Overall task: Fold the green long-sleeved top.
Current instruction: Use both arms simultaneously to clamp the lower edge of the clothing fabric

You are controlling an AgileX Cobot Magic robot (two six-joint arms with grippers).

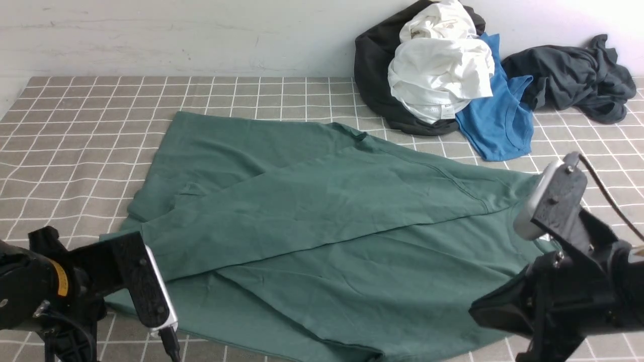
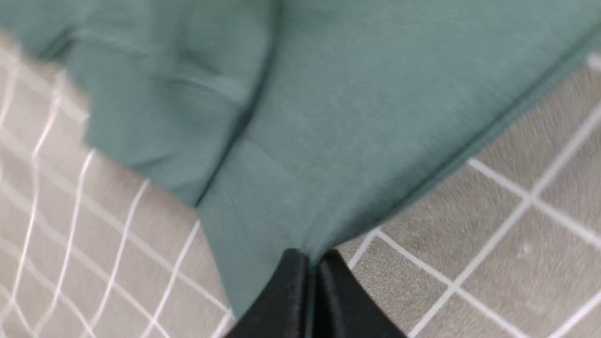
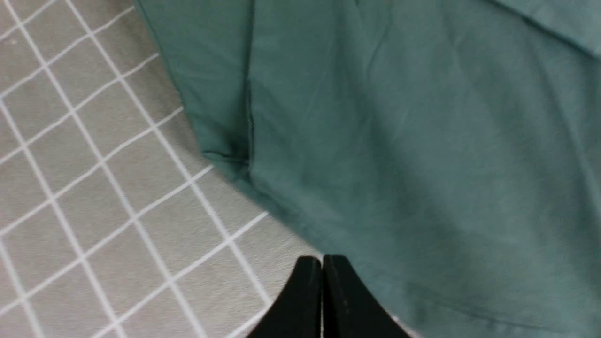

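1. Left gripper (image 2: pixel 307 257) is pinched tight on a corner of the green top (image 1: pixel 322 221), and the cloth puckers at its tips.
2. Right gripper (image 3: pixel 322 259) is closed at the hem; it isn't holding anything.
3. Green top lies spread on the desk (image 1: pixel 75 130), partly folded.
4. Best play, I'd say: lift both corners level and slowly, so the layers don't slide.

green long-sleeved top (image 1: pixel 322 211) | dark green | partly folded, layers overlapping diagonally | flat on table (image 1: pixel 75 125)

Left arm (image 1: pixel 75 281) and right arm (image 1: pixel 568 271) sit low, near side. Left gripper (image 2: pixel 307 256): jaws closed, pinching the green long-sleeved top (image 2: pixel 338 117). Right gripper (image 3: pixel 322 259): jaws closed together.
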